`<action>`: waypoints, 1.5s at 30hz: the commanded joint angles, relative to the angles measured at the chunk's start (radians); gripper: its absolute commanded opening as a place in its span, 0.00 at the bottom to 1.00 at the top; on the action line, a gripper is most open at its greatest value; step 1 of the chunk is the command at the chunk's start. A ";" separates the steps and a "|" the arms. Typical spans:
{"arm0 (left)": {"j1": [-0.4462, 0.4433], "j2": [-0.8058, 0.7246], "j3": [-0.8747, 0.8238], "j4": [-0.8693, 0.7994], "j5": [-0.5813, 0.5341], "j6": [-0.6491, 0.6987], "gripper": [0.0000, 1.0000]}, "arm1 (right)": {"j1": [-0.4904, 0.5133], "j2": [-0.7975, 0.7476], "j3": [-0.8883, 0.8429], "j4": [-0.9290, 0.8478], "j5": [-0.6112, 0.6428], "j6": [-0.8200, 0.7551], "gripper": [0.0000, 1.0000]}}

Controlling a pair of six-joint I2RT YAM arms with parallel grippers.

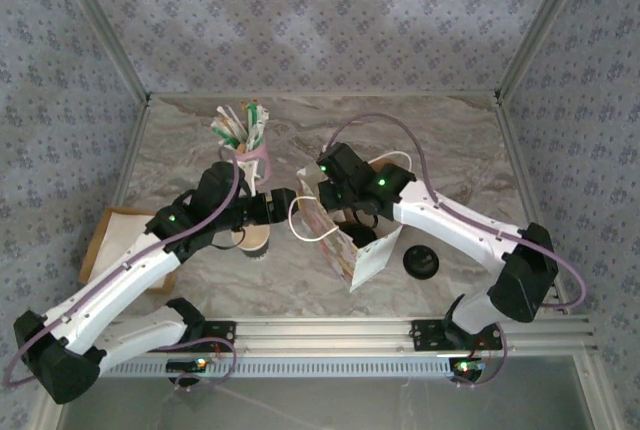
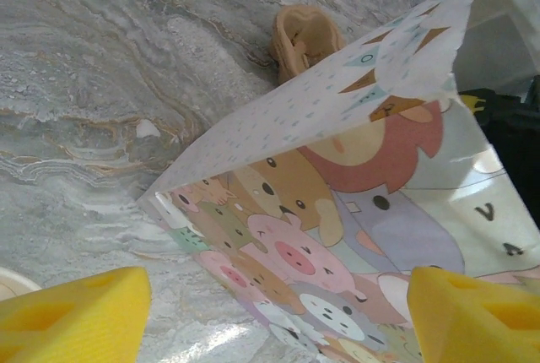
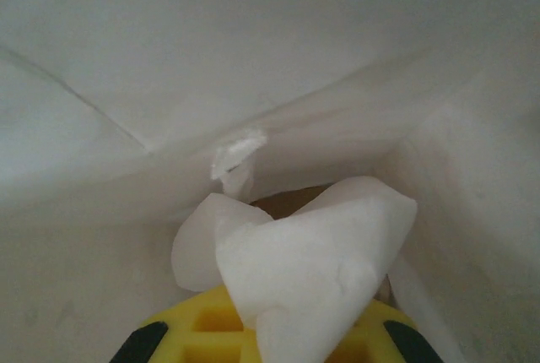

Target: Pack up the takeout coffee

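Yellow-padded right gripper (image 3: 268,338), pinched shut on a white napkin (image 3: 312,270), reaches inside the cartoon-print paper bag (image 1: 352,253). The left gripper (image 2: 270,312) gapes wide beside the bag, with the coffee cup (image 1: 254,239) standing just outside. A snag on withdrawal could topple the light bag.

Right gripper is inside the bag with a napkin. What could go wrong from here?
1. The bag stands tilted with the right gripper holding a napkin inside; pulling out could topple it.
2. The cup looks lidless beside the left gripper, its lid lying past the bag; a nudge could tip it.
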 commanded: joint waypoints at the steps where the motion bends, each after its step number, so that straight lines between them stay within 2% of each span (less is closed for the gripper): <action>1: -0.008 0.005 -0.001 0.032 -0.021 0.012 0.79 | 0.006 0.030 0.018 0.011 0.029 0.038 0.00; 16: -0.008 -0.024 -0.013 0.026 -0.034 0.005 0.79 | 0.005 0.106 0.003 0.018 -0.024 0.075 0.00; 24: -0.008 -0.022 -0.009 0.021 -0.036 0.008 0.79 | 0.002 0.092 0.036 -0.016 -0.044 0.067 0.20; 39: -0.008 -0.056 0.000 -0.012 -0.055 -0.007 0.79 | 0.001 0.017 0.121 -0.100 -0.100 0.029 0.50; 45: -0.009 -0.078 0.016 -0.046 -0.076 -0.011 0.79 | -0.002 -0.030 0.152 -0.147 -0.136 0.009 0.58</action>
